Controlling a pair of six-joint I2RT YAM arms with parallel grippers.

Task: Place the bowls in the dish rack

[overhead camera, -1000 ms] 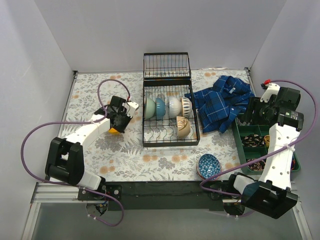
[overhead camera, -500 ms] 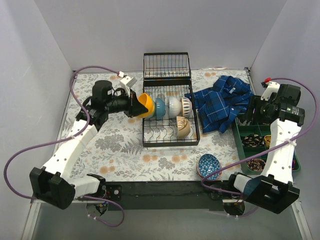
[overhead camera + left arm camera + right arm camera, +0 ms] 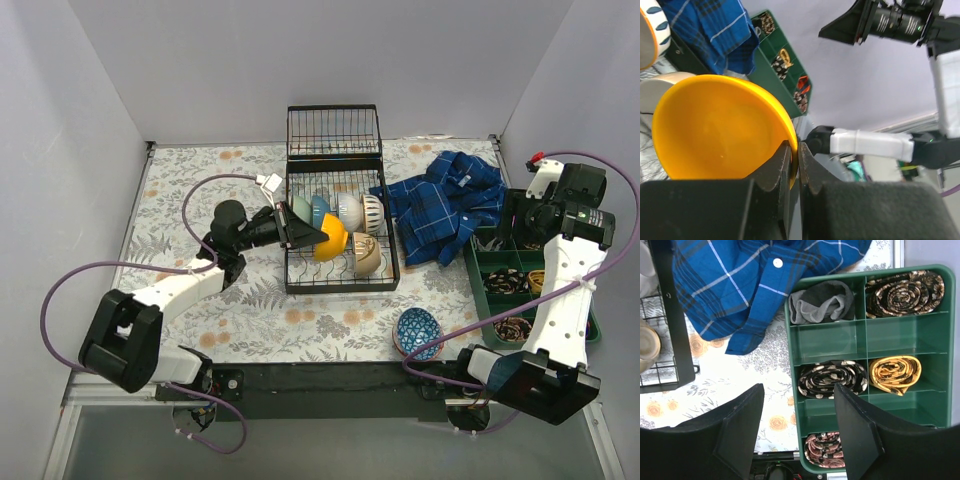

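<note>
My left gripper (image 3: 300, 234) is shut on the rim of a yellow-orange bowl (image 3: 331, 238) and holds it over the black wire dish rack (image 3: 340, 282), beside a tan bowl (image 3: 367, 254). In the left wrist view the bowl (image 3: 715, 125) takes up the left-centre of the frame, its rim pinched by the gripper (image 3: 795, 157). Several bowls (image 3: 335, 212) stand in the rack's back row. A blue patterned bowl (image 3: 417, 331) sits on the table near the front. My right gripper (image 3: 800, 430) is open and empty, raised above the green tray (image 3: 830, 340).
A blue plaid shirt (image 3: 445, 200) lies right of the rack. The green compartment tray (image 3: 480, 275) holds rolled ties at the far right. An upright wire basket section (image 3: 333, 133) stands behind the rack. Grey walls enclose the table.
My left arm has swung the orange bowl from the rack's left edge down and right, to over the rack's front row. The right arm has barely moved.
</note>
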